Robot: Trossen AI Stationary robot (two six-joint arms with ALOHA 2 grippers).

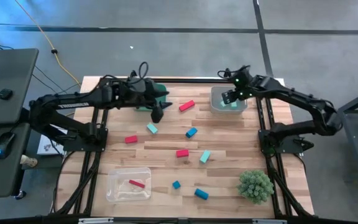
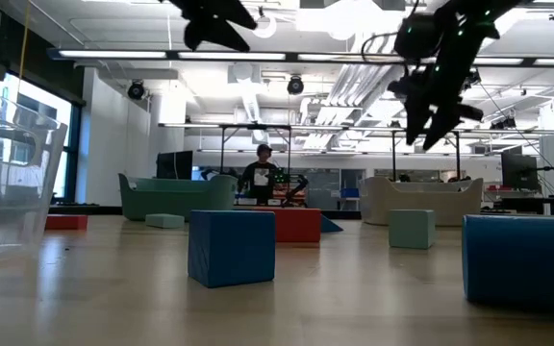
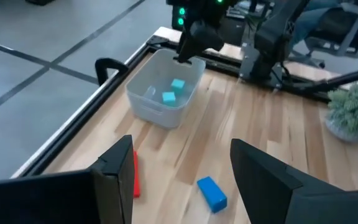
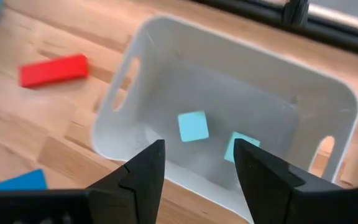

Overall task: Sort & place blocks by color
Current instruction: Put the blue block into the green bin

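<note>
Small red, blue and light teal blocks lie scattered on the wooden table: a red bar (image 1: 186, 106), a teal one (image 1: 152, 129), a blue one (image 1: 191, 132), and others nearer. My right gripper (image 1: 230, 98) (image 4: 197, 152) hangs open and empty over the white bin (image 1: 229, 107), which holds two teal blocks (image 4: 193, 126) (image 4: 241, 148). My left gripper (image 1: 157, 114) (image 3: 182, 149) is open and empty above the table, near the red bar (image 3: 135, 175) and a blue block (image 3: 212, 193).
A clear bin (image 1: 115, 193) at the near left holds one red block (image 1: 137, 183). A green bin (image 1: 161, 92) sits partly hidden under the left arm. A spiky green plant ball (image 1: 255, 185) stands near the right near corner. Black frame rails edge the table.
</note>
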